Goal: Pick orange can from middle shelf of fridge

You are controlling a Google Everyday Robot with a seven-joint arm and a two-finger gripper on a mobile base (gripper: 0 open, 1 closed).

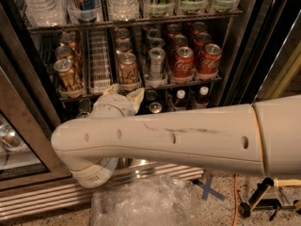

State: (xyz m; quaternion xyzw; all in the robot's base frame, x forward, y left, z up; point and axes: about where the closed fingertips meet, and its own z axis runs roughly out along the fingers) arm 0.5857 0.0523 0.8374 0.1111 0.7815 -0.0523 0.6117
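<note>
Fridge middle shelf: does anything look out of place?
One white can lane stands empty between the orange cans, and crumpled clear plastic lies on the floor. The pincer hovers at the middle shelf front rail.

The one camera sits high behind the arm (188,135) and looks forward and down into the fridge (237,51) — close enough that the arm fills the lower half of the view, crossing it from right to left. The gripper (123,98) shows just past the arm's bend, below the front rail of the middle shelf (188,82) — the arm lies nearest the camera.
</note>
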